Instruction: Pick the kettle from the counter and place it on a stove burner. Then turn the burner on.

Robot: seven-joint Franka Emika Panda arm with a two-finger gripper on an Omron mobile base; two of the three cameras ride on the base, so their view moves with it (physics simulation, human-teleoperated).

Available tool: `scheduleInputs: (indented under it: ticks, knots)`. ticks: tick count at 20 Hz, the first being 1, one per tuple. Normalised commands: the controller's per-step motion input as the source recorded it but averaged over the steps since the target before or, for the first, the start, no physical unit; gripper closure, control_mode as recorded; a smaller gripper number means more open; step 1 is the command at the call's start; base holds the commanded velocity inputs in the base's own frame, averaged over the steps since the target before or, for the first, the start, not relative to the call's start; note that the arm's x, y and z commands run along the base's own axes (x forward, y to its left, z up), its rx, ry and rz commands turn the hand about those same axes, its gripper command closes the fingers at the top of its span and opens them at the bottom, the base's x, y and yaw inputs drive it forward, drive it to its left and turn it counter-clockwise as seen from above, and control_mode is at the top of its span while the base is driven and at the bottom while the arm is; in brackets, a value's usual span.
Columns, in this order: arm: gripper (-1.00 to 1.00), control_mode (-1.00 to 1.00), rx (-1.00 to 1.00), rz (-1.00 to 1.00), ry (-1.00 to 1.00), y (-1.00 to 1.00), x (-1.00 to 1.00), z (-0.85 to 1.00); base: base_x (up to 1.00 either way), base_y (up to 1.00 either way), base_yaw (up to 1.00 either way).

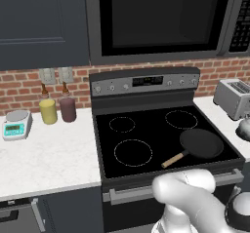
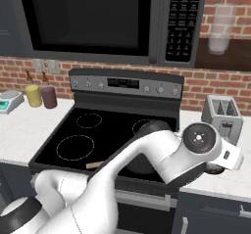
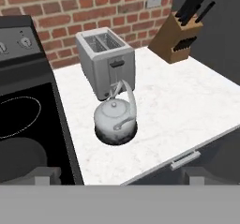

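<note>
The kettle, small, round and silvery-grey with a thin arched handle, stands upright on the white counter just in front of the toaster, right of the stove. Its edge also peeks in as the kettle at the right border of the left base view. My gripper is open, its two fingertips wide apart, hovering above and short of the kettle without touching it. The large front-left stove burner is bare; the same burner shows in the right base view.
A black frying pan with a wooden handle sits on the front right burner. A silver toaster stands behind the kettle, with a knife block further right. Control knobs line the stove's back panel. Two bottles and a scale sit on the left counter.
</note>
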Motion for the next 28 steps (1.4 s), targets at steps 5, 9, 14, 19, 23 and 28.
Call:
scheduleInputs:
  ticks: [5,9,14,19,23,28]
  knots:
    - [-1.0,-1.0,0.1,0.19,0.04,-0.99,0.8,-0.36,0.0,0.0,0.0]
    - [-1.0,-1.0,0.11,0.15,0.13,-0.58,0.84,-0.48,0.0,0.0,0.0]
    - [-1.0,-1.0,0.02,0.07,0.17,-0.04,0.75,-0.54,0.0,0.0,0.0]
    - [-1.0,-1.0,0.01,0.02,0.14,0.0,0.2,-0.3,0.0,0.0,0.0]
    - [-1.0,-1.0,0.01,0.0,0.07,0.0,0.1,-0.21,0.0,0.0,0.0]
    - [-1.0,-1.0,0.0,0.0,0.02,0.0,0.27,-0.41,0.0,0.0,0.0]
